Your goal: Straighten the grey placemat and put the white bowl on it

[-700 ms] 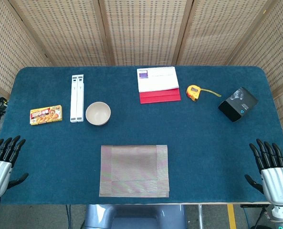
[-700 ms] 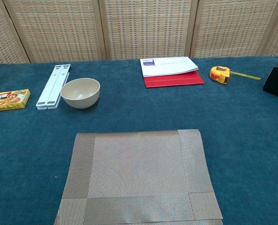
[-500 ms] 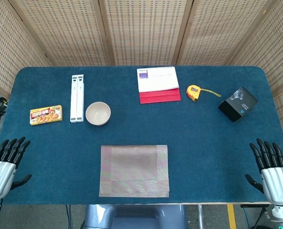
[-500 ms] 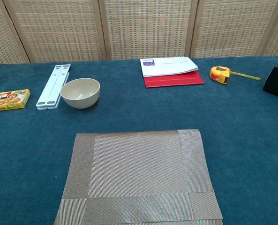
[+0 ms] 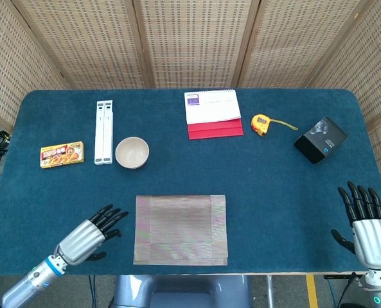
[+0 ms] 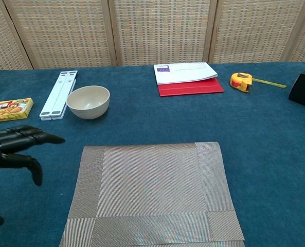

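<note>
The grey placemat [image 5: 180, 229] [image 6: 152, 193] lies near the table's front edge, its sides roughly square to it. The white bowl [image 5: 132, 153] [image 6: 88, 101] stands upright behind and to the left of the mat, empty. My left hand [image 5: 90, 233] [image 6: 16, 146] hovers open just left of the mat, fingers stretched toward it, holding nothing. My right hand [image 5: 367, 226] is at the table's front right corner, open with fingers pointing forward, far from both objects; the chest view does not show it.
A white folded stand [image 5: 103, 131] lies just left of the bowl, with a yellow food box [image 5: 62, 154] further left. At the back are a notepad on a red folder [image 5: 212, 113], a yellow tape measure [image 5: 261, 123] and a black box [image 5: 320, 139].
My left hand has swung in from the table's front left corner to a spot beside the mat's left edge. The right hand, mat and bowl have stayed put.
</note>
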